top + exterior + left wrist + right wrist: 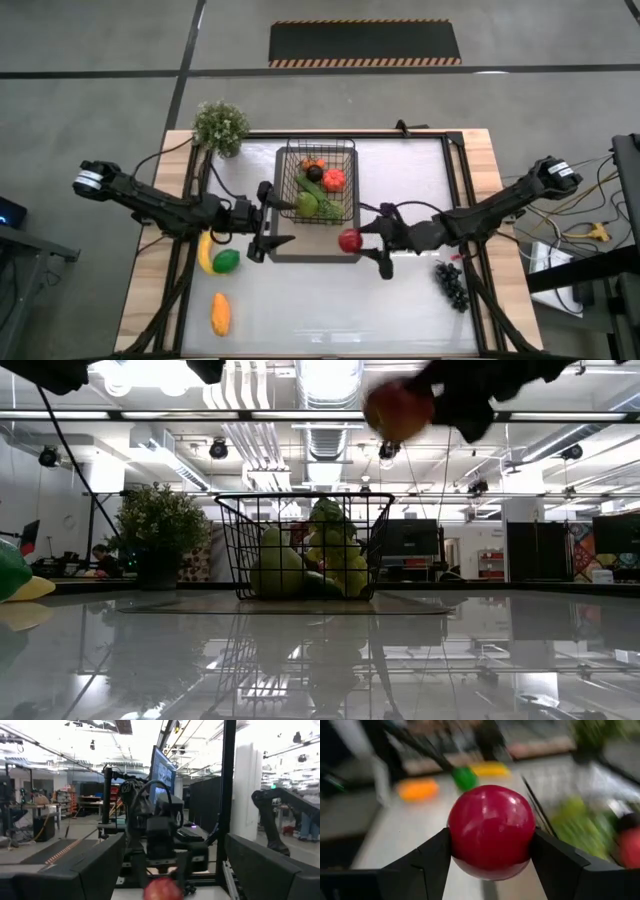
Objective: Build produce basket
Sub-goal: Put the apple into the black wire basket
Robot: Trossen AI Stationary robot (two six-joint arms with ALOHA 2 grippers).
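Note:
The black wire basket (318, 195) stands at the table's middle, toward the far edge, with green, red and orange produce inside. My right gripper (354, 242) is shut on a red apple (491, 831), high above the table by the basket's near right corner; the low view shows the apple (397, 410) well above the basket's rim. My left gripper (268, 218) stands open at the basket's left side, touching nothing. A banana (205, 252), a green fruit (227, 261) and an orange piece (221, 313) lie at the near left. Dark grapes (451, 283) lie at the near right. My right gripper pinches the apple between its two fingers, one finger (432, 857) on one side (456, 840) and the other finger (555, 857) on the opposite side. The fingers come nearly level from the table's right. The apple is lifted clear of the table.
A potted plant (220, 126) stands at the far left corner. A dark frame (455, 190) borders the white table surface. Bare room lies along the near edge, between the orange piece and the grapes.

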